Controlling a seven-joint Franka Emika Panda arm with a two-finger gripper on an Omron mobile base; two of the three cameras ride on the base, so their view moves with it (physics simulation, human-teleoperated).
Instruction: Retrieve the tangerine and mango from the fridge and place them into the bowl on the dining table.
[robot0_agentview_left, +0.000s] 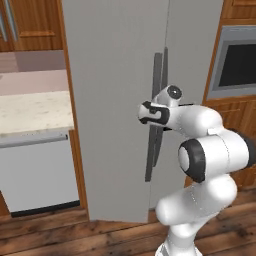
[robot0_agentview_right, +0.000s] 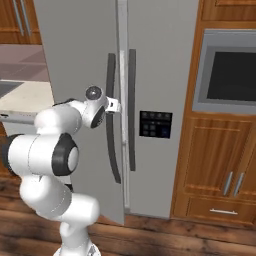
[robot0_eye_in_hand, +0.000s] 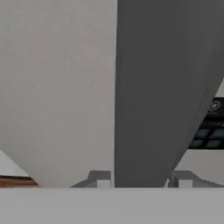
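The tall light-grey fridge (robot0_agentview_left: 115, 75) (robot0_agentview_right: 160, 60) fills the middle of both base views. Its left door stands slightly ajar, swung a little toward me. My gripper (robot0_agentview_right: 116, 105) (robot0_eye_in_hand: 142, 181) is shut on that door's long dark vertical handle (robot0_agentview_right: 110, 75) (robot0_eye_in_hand: 157, 109), about a third of the way down it. In the hand view one fingertip (robot0_eye_in_hand: 101, 179) sits on each side of the handle. The tangerine, mango, bowl and dining table are out of view.
A beige counter (robot0_agentview_left: 30, 110) over a white appliance (robot0_agentview_left: 35, 170) lies left of the fridge. A built-in oven (robot0_agentview_right: 230, 70) and wooden cabinets (robot0_agentview_right: 215, 160) stand to the right. A dark control panel (robot0_agentview_right: 155, 124) sits on the right fridge door. The floor is wooden.
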